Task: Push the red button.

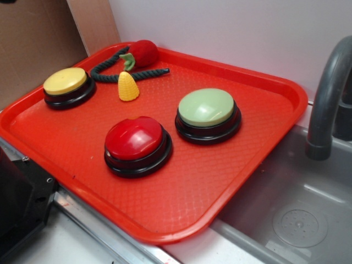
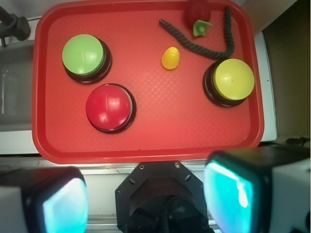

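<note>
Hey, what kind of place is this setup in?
Probably a toy kitchen counter: a grey sink with a faucet beside a red tray holding buzzer buttons and toy food.

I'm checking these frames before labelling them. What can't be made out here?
- Gripper: absent from the exterior view; in the wrist view only two blurred fingers show, tips cut off by the bottom edge.
- Strawberry toy: cut by the wrist view's top edge.
- Tap: cropped at the exterior view's right edge.
- Red button: its far base is hidden behind its own dome.
</note>
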`<state>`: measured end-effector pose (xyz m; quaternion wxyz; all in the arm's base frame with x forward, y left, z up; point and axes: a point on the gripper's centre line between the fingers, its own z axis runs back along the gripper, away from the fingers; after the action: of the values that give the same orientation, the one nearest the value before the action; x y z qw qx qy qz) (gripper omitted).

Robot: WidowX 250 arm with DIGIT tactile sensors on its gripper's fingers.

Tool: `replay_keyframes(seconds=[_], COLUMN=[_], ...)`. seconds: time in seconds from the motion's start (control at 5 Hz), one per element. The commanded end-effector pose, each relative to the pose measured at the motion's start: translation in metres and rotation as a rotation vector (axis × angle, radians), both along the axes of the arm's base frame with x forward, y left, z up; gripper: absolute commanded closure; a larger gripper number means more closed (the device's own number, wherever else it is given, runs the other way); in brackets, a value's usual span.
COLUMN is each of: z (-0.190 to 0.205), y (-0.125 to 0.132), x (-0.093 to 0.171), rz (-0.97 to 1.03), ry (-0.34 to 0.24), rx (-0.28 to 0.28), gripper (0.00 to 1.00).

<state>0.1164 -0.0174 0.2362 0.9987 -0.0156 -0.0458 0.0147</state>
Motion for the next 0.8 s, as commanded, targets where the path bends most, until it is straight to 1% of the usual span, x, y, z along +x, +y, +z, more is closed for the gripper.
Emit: replay_keyframes(seconds=[0.0,0.2,0.4,0.6], z=[0.0,-0.036,-0.06,-0.097], y=[0.0,-0.041,-0.073,-0.094], x=[0.0,0.043,0.05,0.049], rz=[0.0,-0.25,-0.487,-0.625], ry=[0.0,-0.084,-0.103,-0.097], rx=[0.0,-0.013,0.009,0.03], gripper=[0.0,0.0,0.0,0.0])
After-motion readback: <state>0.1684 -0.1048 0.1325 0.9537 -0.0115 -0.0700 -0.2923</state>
